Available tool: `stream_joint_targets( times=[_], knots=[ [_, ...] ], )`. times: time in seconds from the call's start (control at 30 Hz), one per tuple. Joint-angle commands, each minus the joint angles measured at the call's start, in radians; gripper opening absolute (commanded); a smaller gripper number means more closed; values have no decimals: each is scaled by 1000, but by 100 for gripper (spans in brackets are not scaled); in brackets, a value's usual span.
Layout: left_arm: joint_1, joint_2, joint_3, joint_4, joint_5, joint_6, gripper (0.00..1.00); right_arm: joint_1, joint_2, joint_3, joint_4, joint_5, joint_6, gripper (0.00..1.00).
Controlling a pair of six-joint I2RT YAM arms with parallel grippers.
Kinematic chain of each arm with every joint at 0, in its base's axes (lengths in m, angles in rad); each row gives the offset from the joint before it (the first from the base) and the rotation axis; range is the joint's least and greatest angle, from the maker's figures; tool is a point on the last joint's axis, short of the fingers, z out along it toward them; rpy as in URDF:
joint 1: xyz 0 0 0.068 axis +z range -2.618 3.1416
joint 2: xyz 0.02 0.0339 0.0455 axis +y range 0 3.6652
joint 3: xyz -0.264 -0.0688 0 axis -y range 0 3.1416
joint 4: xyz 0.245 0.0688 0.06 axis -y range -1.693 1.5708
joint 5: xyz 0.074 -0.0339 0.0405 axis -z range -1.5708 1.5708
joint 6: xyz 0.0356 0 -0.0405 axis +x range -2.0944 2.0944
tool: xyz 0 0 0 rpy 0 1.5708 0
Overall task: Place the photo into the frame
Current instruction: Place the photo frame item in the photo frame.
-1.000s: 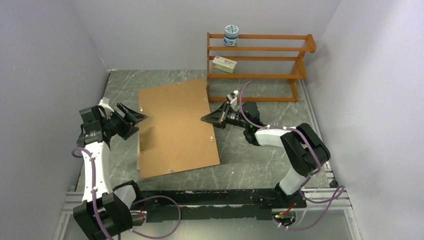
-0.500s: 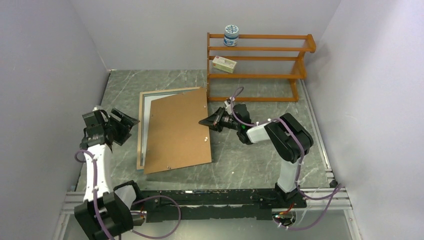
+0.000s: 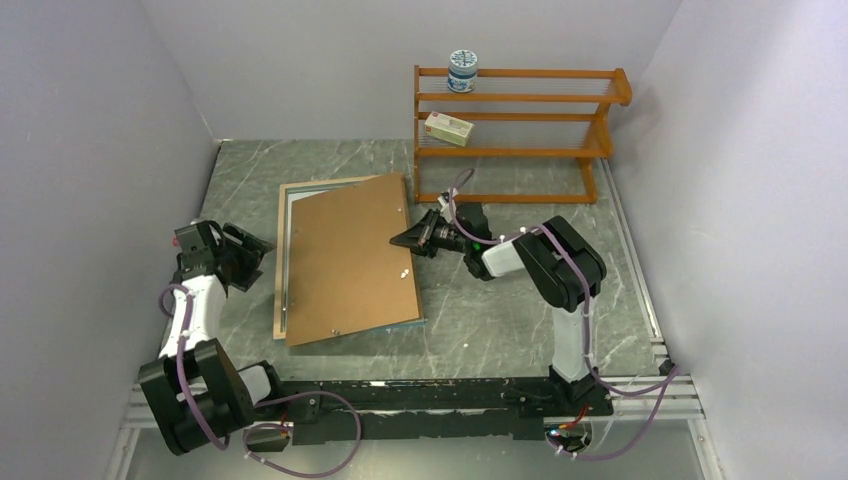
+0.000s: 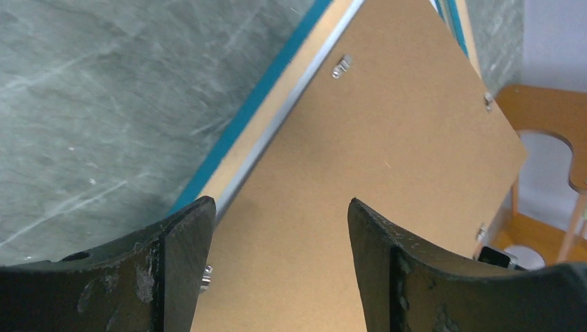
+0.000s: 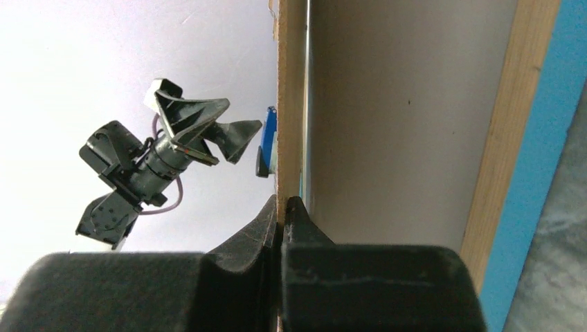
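The left tool gapes wide, while the right tool is pinched tight.

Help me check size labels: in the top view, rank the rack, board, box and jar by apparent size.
Largest: rack and board. They have similar extent, and the rack is wider but farther, so I won't rank them.
Smallest: box and jar. Both are far smaller and too alike to rank.

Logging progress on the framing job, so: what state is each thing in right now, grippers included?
frame: lying flat, face down, back not closed.
backing board: askew over the frame, not seated.
right gripper: shut on the backing board's right edge.
left gripper: open, empty, apart from the frame.
photo: cannot be made out.
shelf rack: upright, jar and box resting on it.
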Motion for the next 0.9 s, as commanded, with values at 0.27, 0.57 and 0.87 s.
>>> stream_joint_targets(
  times=[0.27,0.57,0.87],
  knots=[
    [5,60,-75,117,-90,9,72,-5,77,162,96,-46,-54,0],
    [5,91,-75,120,-109,21,68,-10,142,232,89,-32,-46,0],
    [5,180,-62,162,-7,20,67,-17,188,259,95,-57,-68,0]
  ],
)
